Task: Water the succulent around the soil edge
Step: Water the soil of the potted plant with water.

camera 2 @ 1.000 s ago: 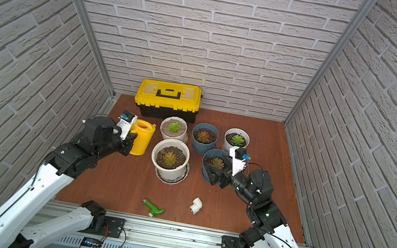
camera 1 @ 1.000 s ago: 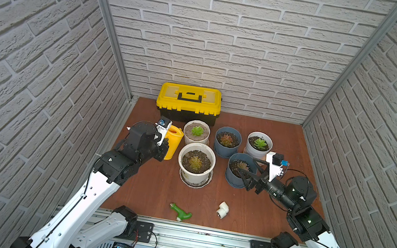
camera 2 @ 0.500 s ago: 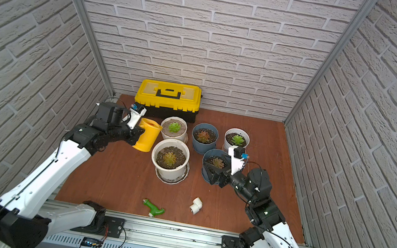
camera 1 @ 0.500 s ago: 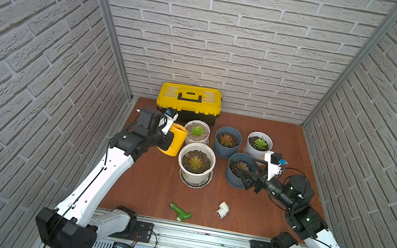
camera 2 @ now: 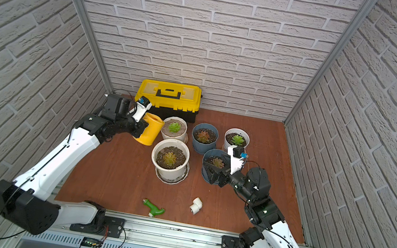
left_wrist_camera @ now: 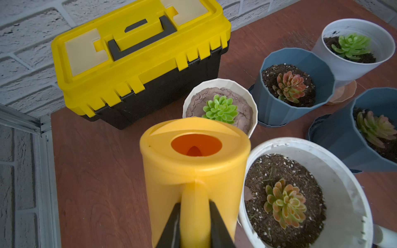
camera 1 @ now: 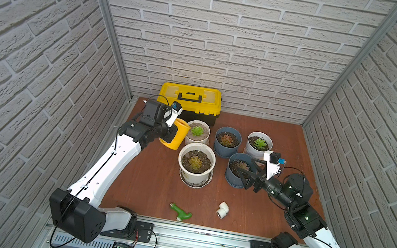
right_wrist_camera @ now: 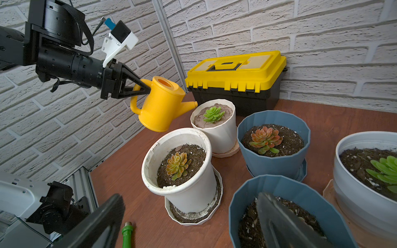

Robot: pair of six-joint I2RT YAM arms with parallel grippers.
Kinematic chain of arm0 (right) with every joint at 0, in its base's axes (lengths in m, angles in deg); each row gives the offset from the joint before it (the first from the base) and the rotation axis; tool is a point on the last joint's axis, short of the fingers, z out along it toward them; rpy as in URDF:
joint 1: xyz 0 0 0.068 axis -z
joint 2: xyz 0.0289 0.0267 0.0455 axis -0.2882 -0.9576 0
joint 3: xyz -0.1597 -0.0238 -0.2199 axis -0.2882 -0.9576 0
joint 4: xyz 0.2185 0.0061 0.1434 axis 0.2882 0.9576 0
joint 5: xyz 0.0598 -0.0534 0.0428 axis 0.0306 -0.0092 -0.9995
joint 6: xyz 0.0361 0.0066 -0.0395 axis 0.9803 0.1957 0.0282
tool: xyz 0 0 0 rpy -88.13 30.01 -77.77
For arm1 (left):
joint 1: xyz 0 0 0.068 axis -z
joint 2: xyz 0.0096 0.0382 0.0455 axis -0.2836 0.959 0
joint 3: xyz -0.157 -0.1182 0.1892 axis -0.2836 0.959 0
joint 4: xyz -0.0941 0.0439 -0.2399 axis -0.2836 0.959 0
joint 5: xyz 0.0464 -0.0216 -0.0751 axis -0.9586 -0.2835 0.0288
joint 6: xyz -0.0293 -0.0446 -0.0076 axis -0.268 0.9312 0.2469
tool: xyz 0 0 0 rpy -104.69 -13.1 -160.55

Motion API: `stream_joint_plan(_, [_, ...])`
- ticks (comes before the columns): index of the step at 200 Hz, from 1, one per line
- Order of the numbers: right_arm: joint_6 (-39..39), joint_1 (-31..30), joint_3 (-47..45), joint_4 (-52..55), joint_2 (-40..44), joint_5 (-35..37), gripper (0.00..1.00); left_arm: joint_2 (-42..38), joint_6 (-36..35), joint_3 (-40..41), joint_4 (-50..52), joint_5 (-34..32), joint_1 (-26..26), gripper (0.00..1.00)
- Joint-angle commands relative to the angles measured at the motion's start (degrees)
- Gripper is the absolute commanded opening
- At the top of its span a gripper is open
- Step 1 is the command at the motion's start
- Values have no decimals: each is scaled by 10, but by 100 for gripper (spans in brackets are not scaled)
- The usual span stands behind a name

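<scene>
You had the left gripper (right_wrist_camera: 144, 88) clamped tight on the handle of the yellow can (right_wrist_camera: 160, 109); in the left wrist view its black fingers (left_wrist_camera: 171, 227) pinched the handle from both sides. You held the can clear of the table (camera 1: 146, 175), at the back left, in front of the toolbox (camera 1: 190, 99), and tipped a little toward its spout (right_wrist_camera: 189, 105). The spout tip sat just beside the rim of the small white pot (right_wrist_camera: 219, 133), on the side nearest the can; I could not tell whether it touched. That pot held a green succulent (right_wrist_camera: 212, 113) in pale, cracked soil. It stood in the back row with a blue pot (right_wrist_camera: 272, 165) and a pale pot (right_wrist_camera: 348, 193) to its right. The big white pot (right_wrist_camera: 191, 193), with a yellow-green succulent (right_wrist_camera: 177, 165), stood on a saucer just in front of the can. Your right gripper (camera 1: 248, 171) was spread wide and gripped nothing. One finger hung over the soil of the near blue pot (right_wrist_camera: 290, 185), and the other was outside its wall, toward the big white pot. A green fitting (camera 1: 179, 211) and a white elbow (camera 1: 223, 209) lay apart near the table's front edge.
</scene>
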Motion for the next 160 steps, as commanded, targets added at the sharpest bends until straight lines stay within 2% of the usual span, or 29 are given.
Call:
stream_joint_plan(1, [2,3,2,-18,2,2,100,17,-16,-32,-36,-10,-3,0])
stream_joint_plan(52, [1,3,4,-14,2,3,100,63,-21,-89,-16,-1,-4,0])
stream_joint_plan(160, [1,3,4,-15,1,1,100,202,-39,-274,90,24,12,0])
